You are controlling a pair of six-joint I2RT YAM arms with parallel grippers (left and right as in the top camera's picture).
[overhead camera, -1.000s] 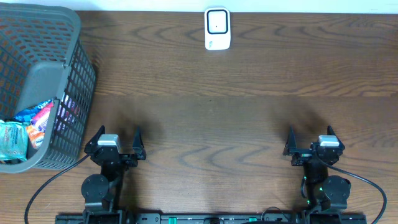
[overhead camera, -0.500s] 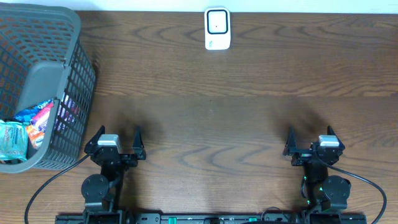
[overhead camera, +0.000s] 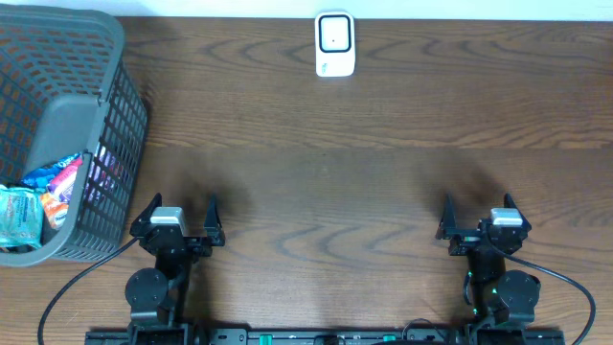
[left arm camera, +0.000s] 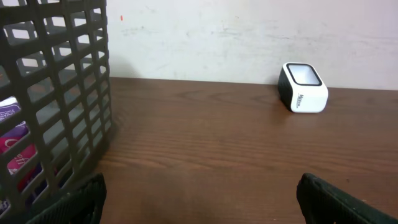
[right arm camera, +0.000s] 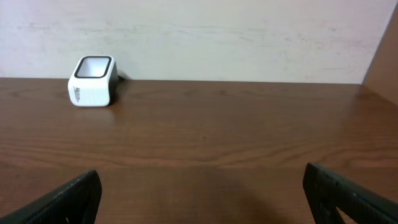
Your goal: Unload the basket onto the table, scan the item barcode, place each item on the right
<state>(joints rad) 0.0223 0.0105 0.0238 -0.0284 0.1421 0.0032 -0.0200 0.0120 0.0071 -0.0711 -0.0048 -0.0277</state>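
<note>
Overhead, risk: the packets [overhead camera: 24, 216] lie deep in the basket [overhead camera: 124, 105], behind its tall mesh wall. In my judgement, a reach from the side would hit the wall or push the basket, and a soft wrapper could slip or crumple and hide its barcode.
Overhead, packets: far left and slightly farther off than the left pincer [overhead camera: 183, 203], close to it but behind the mesh. They are well apart from the right pincer [overhead camera: 477, 203].
Overhead, scanner: the scanner [overhead camera: 334, 44] stands at the far edge of the table [overhead camera: 306, 163], centred, well away from both pincers.
Overhead, pincers: both are spread wide and empty, at the near edge.
Left wrist, risk: the basket [left arm camera: 56, 93] wall fills the left. A straight advance would likely catch a finger in the grid.
Left wrist, packets: the packets [left arm camera: 15, 149] show through the mesh, left of the left pincer [left arm camera: 202, 183], which is agape and holds nothing.
Left wrist, scanner: the scanner [left arm camera: 303, 87] is far and to the right, its window tilted up.
Right wrist, risk: no packet is in sight here, so a handover could be misjudged.
Right wrist, scanner: the scanner [right arm camera: 93, 81] is far left of the right pincer [right arm camera: 202, 174], which is wide apart and empty.
</note>
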